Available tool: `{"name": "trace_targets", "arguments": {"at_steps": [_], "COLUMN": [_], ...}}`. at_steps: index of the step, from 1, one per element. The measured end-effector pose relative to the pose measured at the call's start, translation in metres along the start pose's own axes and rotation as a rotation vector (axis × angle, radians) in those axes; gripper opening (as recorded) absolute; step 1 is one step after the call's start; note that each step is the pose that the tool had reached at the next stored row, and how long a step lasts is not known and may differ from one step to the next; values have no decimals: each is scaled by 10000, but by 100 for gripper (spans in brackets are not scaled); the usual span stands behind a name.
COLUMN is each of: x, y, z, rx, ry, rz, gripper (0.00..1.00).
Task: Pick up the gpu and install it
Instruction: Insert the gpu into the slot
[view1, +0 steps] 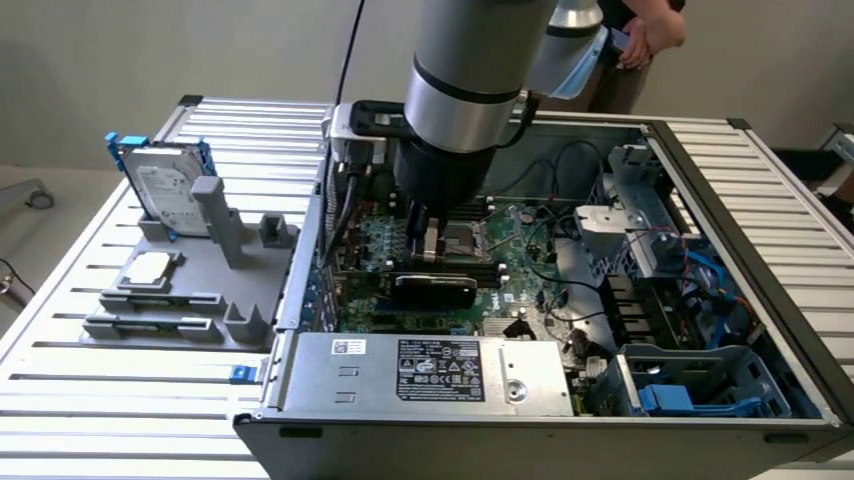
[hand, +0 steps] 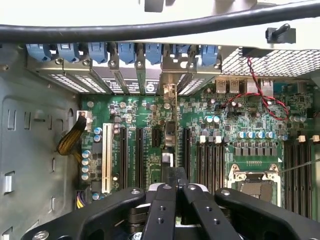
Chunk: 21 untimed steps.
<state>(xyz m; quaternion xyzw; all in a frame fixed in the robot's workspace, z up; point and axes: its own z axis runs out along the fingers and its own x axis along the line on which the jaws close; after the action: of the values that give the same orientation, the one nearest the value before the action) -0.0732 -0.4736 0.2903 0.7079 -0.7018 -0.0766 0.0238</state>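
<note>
Right now your end effector (view1: 430, 257) is down inside the open case (view1: 694, 180), and its fingers are pressed together with nothing pinched between them. They sit directly over the top edge of the gpu (view1: 434, 290). I can't tell from either view whether they are touching it.

The gpu stands on edge on the motherboard (view1: 523, 238), its black shroud facing the power supply (view1: 427, 372). It is well apart from the grey fixture (view1: 200, 290) on the table (view1: 120, 410), where the hard drive (view1: 167, 185) sits. The card looks placed in its slot. Whether it is fully seated is hidden.

This looks like the seating step, with the closed fingers acting as a pusher:

- **Direction:** Push straight down along the slot, not at an angle. A tilted push could rock the card.
- **Contact point:** Centre the contact along the card's length so both ends sink evenly.
- **Bracket end:** In the wrist view, check that the card's metal end lines up with the rear slot covers under the blue clips (hand: 135, 52).
- **Force:** Go gently, because the board will flex if you lean on it.
- **Clearance:** Mind the red and black wires (hand: 260, 102) beside the socket.
- **Bystander:** A person's hand (view1: 654, 35) is behind the case, so keep the arm's travel short.
</note>
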Motion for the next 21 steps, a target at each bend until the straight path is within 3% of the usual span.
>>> {"name": "trace_targets", "arguments": {"at_steps": [7,21], "x": [-62,-60], "y": [30,43], "z": [86,169], "rx": [130,134], "ry": [2,3], "rz": [-10,-12], "gripper": [11,11]}}
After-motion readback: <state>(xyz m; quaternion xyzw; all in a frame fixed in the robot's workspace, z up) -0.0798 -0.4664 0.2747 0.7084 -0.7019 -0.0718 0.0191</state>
